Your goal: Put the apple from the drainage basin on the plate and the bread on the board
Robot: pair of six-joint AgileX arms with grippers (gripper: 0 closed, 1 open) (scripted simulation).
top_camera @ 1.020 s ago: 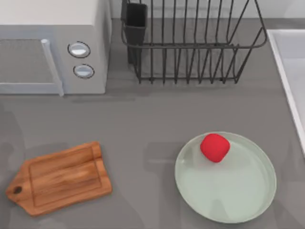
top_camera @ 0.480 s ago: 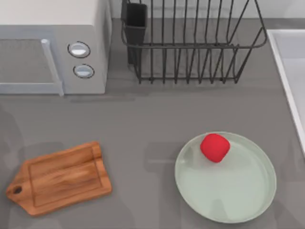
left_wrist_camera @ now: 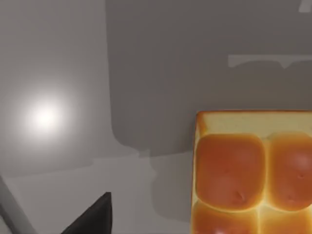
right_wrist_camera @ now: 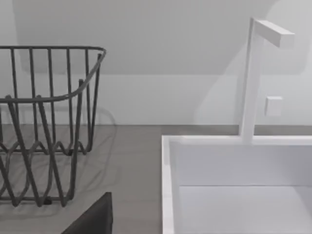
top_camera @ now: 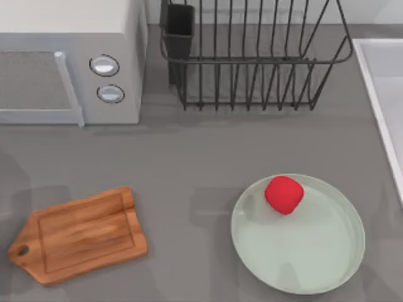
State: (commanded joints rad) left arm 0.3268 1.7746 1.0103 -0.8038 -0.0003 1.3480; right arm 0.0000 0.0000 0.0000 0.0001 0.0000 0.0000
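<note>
Left end effector (left_wrist_camera: 92,217): one dark charcoal wedge-shaped finger, matte, plain, no markings | Right end effector (right_wrist_camera: 92,217): identical dark charcoal wedge-shaped finger, matte, plain

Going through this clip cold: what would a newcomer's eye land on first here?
First, the bright red apple sitting on the far part of the pale green plate, at the table's right. Next, the wooden board lying bare at the table's left. In the left wrist view, the golden bread lies on a grey surface.
</note>
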